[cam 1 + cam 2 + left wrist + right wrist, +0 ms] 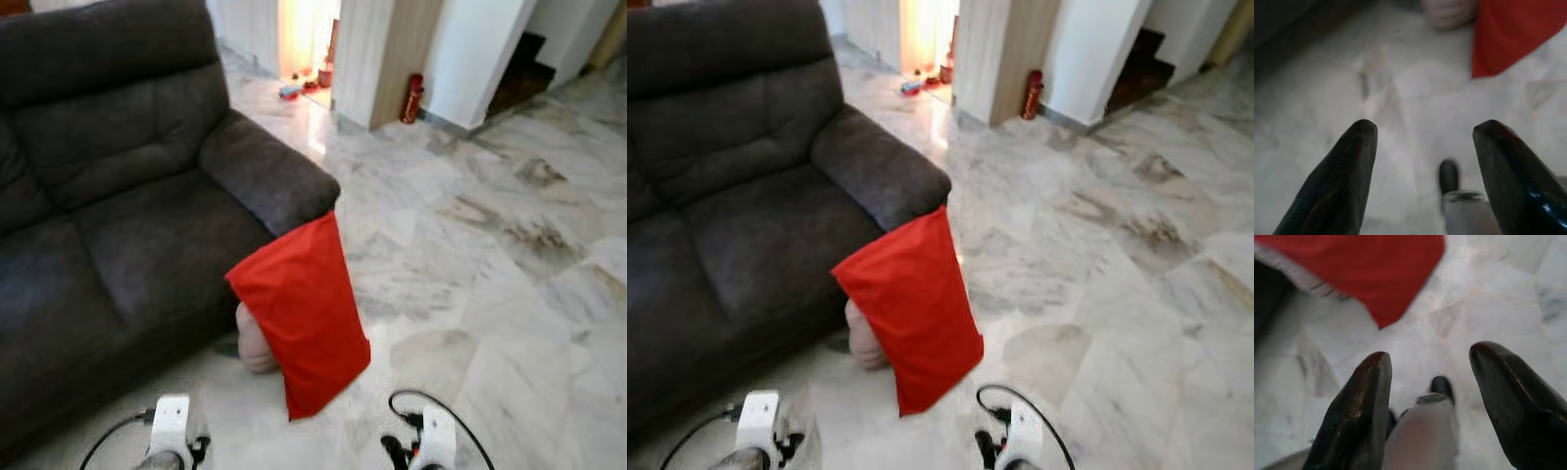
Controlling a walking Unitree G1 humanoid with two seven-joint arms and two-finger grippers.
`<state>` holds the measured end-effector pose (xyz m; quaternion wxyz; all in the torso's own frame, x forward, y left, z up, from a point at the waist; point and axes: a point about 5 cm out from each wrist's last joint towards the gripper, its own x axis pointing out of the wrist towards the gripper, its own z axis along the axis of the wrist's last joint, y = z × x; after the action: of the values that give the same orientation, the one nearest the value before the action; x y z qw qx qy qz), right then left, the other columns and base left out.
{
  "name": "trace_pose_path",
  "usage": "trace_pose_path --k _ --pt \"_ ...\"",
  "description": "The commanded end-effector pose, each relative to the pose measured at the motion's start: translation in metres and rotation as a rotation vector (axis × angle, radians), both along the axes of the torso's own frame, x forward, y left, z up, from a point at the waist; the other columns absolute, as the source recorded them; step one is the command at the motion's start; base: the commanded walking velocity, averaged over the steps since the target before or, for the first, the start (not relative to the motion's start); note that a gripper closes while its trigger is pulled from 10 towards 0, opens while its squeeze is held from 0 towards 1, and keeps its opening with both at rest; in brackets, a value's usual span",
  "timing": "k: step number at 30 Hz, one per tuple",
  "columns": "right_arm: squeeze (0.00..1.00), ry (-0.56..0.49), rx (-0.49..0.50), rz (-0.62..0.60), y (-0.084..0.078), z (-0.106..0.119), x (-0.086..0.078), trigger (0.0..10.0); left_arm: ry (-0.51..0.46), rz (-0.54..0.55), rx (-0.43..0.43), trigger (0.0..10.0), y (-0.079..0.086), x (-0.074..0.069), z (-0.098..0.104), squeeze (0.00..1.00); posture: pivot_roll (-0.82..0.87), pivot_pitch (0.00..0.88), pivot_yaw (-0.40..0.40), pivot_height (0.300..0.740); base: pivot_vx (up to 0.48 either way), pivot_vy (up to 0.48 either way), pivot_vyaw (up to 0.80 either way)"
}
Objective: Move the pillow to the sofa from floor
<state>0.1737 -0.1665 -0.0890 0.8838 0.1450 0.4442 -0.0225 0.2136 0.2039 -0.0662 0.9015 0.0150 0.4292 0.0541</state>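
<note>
Leaning on the sofa armrest, the red pillow stands on the floor — both grippers (left gripper, right gripper) hover spread apart, holding nothing.

- The pillow wears a plain, bright red cover; a pale pinkish part peeks out at its lower edge, and the right wrist view shows thin dark stripes on a whitish fabric there.
- The sofa is dark charcoal grey, a matte, slightly mottled fabric.
- The floor is glossy marble, white and pale grey with brownish-grey veins and blotches.
- The left gripper has shiny black fingers; the right gripper likewise, with a faint red reflection.
- A red cylinder stands by a light wood-toned wall panel.
- White wrist housings carry black cables.
</note>
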Motion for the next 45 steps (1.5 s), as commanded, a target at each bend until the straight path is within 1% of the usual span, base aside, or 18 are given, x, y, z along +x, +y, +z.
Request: trace_pose_path --k 1,4,6,8,14,18,23,24,27,28,32,38,39,40,41,42,43,45 --pt "0.00 -0.012 0.009 -0.013 0.001 0.002 0.004 10.0 0.015 0.013 0.019 10.0 0.010 -0.003 0.000 0.00 -0.03 0.000 -0.051 0.740 0.285 0.000 0.00" --pt "0.00 -0.017 0.014 -0.016 0.002 0.002 0.004 10.0 0.012 0.027 0.028 10.0 0.025 -0.006 0.002 0.00 -0.03 0.000 -0.051 0.740 0.286 0.000 0.00" --pt "0.00 -0.017 0.014 -0.015 0.002 0.002 0.004 10.0 0.012 0.029 0.030 10.0 0.027 -0.006 0.002 0.00 -0.03 0.000 -0.051 0.740 0.285 0.000 0.00" --pt "0.00 -0.020 0.013 -0.013 0.002 0.002 0.005 10.0 0.017 0.040 0.037 10.0 0.040 -0.014 0.002 0.00 -0.03 0.000 -0.051 0.740 0.285 0.000 0.00" --pt "0.00 -0.021 0.010 -0.009 0.002 0.003 0.006 10.0 0.032 0.049 0.040 10.0 0.051 -0.027 -0.001 0.00 -0.03 0.000 -0.050 0.740 0.286 0.000 0.00" --pt "0.00 -0.018 0.008 -0.012 0.002 0.003 0.006 10.0 0.047 0.046 0.034 10.0 0.047 -0.035 -0.006 0.00 -0.03 0.000 -0.051 0.740 0.284 0.000 0.00" --pt "0.00 -0.018 0.008 -0.015 0.001 0.003 0.006 10.0 0.060 0.036 0.018 10.0 0.032 -0.042 -0.013 0.00 -0.03 0.000 -0.053 0.740 0.284 0.000 0.00" --pt "0.00 -0.018 0.007 -0.015 0.001 0.003 0.006 10.0 0.060 0.030 0.011 10.0 0.025 -0.040 -0.015 0.00 -0.03 0.000 -0.053 0.740 0.285 0.000 0.00" --pt "0.00 -0.017 0.007 -0.015 0.001 0.003 0.006 10.0 0.054 0.021 0.004 10.0 0.014 -0.036 -0.015 0.00 -0.03 0.000 -0.054 0.740 0.284 0.000 0.00" --pt "0.00 -0.018 0.007 -0.014 0.002 0.003 0.006 10.0 0.048 0.014 -0.001 10.0 0.006 -0.032 -0.015 0.00 -0.03 0.000 -0.054 0.740 0.289 0.000 0.00" --pt "0.00 -0.017 0.009 -0.012 0.006 0.003 0.006 10.0 0.041 0.003 -0.009 10.0 -0.004 -0.025 -0.013 0.00 -0.03 0.000 -0.054 0.740 0.205 0.000 0.00" --pt "0.00 -0.016 0.009 -0.014 0.008 0.002 0.007 10.0 0.024 0.001 -0.009 10.0 -0.004 -0.021 -0.011 0.00 -0.03 0.000 -0.051 0.740 0.000 0.000 0.00" --pt "0.00 -0.016 0.007 -0.016 0.008 0.002 0.007 10.0 0.024 0.003 -0.002 10.0 0.001 -0.020 -0.010 0.00 -0.04 0.000 -0.051 0.740 0.000 0.000 0.00" --pt "0.00 -0.016 0.007 -0.016 0.008 0.002 0.007 10.0 0.024 0.003 -0.002 10.0 0.001 -0.020 -0.010 0.00 -0.04 0.000 -0.051 0.740 0.000 0.000 0.00" --pt "0.00 -0.017 0.004 -0.016 0.007 0.003 0.007 10.0 0.023 0.010 0.001 10.0 0.008 -0.020 -0.009 0.00 -0.04 0.000 -0.050 0.740 0.000 0.000 0.00" --pt "0.00 -0.017 0.004 -0.016 0.007 0.003 0.007 10.0 0.023 0.010 0.001 10.0 0.008 -0.020 -0.009 0.00 -0.04 0.000 -0.050 0.740 0.000 0.000 0.00" --pt "0.00 -0.022 0.000 -0.022 0.004 0.003 0.008 10.0 0.021 0.031 -0.003 10.0 0.022 -0.020 -0.006 0.00 -0.04 0.000 -0.050 0.740 0.000 0.000 0.00" --pt "0.00 -0.023 -0.001 -0.023 0.004 0.003 0.008 10.0 0.021 0.035 -0.002 10.0 0.024 -0.020 -0.005 0.00 -0.04 0.000 -0.050 0.740 0.000 0.000 0.00"
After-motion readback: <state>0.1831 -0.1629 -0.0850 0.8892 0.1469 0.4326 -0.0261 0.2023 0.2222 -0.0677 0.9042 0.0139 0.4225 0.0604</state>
